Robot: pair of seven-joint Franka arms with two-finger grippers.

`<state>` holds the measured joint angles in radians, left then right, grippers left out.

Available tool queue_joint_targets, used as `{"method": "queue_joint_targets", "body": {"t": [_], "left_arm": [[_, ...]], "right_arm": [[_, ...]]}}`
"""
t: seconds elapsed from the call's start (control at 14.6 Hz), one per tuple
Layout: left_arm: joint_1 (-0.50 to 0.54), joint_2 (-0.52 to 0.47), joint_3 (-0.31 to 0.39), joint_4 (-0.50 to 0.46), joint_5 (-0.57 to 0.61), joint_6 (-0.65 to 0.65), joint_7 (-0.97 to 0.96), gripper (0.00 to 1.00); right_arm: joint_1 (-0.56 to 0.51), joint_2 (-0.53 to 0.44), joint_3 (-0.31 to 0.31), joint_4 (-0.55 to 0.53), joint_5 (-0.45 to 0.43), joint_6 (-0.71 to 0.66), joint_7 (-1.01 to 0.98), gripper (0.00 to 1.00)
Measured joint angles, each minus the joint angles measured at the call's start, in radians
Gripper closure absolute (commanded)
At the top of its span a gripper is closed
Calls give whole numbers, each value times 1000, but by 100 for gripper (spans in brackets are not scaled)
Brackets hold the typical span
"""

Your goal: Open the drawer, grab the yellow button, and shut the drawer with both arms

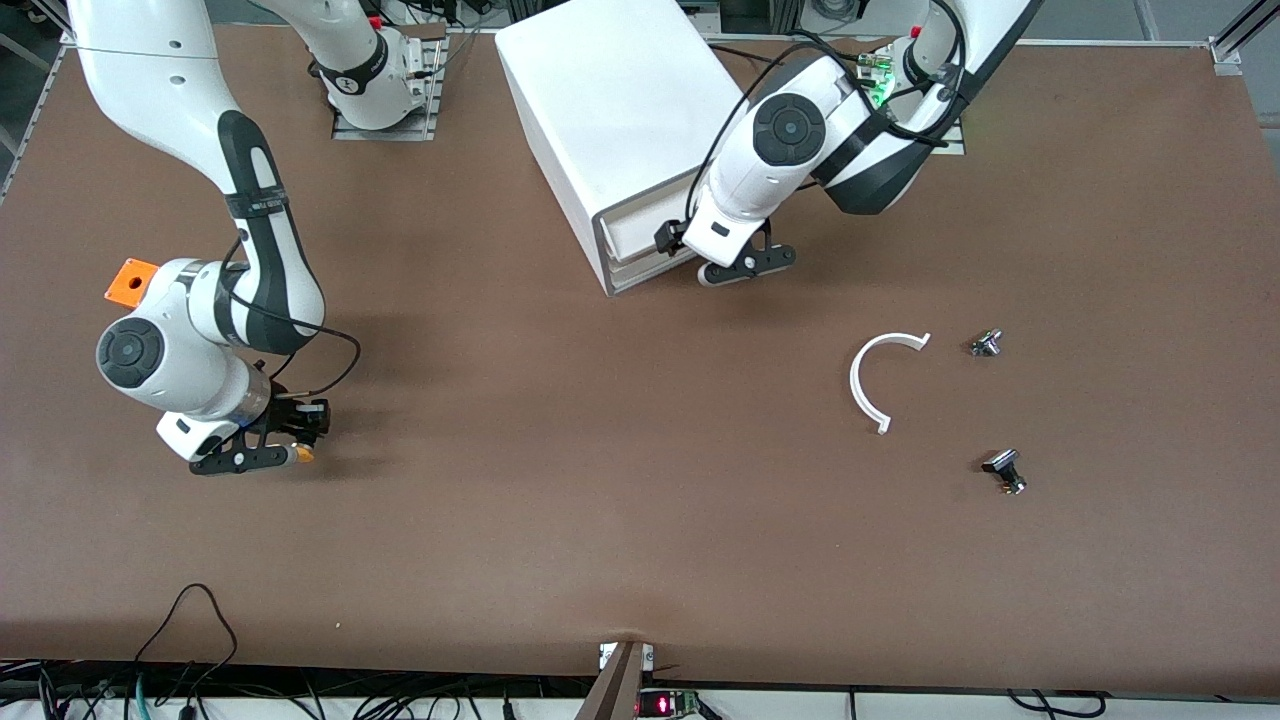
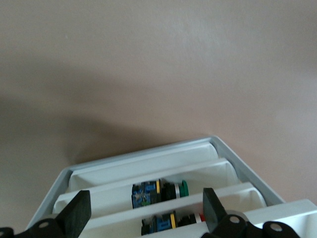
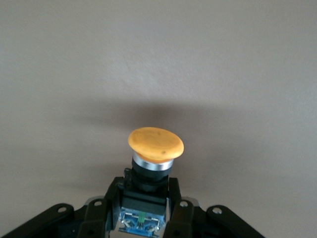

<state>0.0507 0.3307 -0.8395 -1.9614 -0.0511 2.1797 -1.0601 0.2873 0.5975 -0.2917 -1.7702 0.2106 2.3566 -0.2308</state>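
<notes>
Orange-capped button (image 3: 155,148) clamped in right gripper (image 1: 262,452); left gripper (image 1: 745,262) at the cabinet front to shut the drawer (image 1: 640,232).
Right gripper's fingers grip the button's black-and-blue body, cap pointing outward, low over bare table (image 1: 560,520) well away from the cabinet (image 1: 610,110), toward the right arm's end, so the pick looks done. Left gripper hangs with fingers (image 2: 79,210) spread apart directly in front of the cabinet's stacked drawers, probably lined up to push the top drawer closed. Lower drawers show other buttons (image 2: 158,191). White curved piece (image 1: 872,382) and two metal buttons (image 1: 1003,470) lie well clear of the cabinet, toward the left arm's end.
</notes>
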Motion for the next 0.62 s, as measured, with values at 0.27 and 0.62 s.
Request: {"method": "queue_joint_targets", "body": {"t": [0.27, 0.62], "left_arm": [[0, 0, -30, -7, -23, -17, 0, 1], [0, 0, -42, -10, -27, -31, 0, 1]], "right_arm": [[-16, 25, 0, -32, 1, 31, -1, 95], [-29, 56, 0, -33, 21, 53, -1, 21]]}}
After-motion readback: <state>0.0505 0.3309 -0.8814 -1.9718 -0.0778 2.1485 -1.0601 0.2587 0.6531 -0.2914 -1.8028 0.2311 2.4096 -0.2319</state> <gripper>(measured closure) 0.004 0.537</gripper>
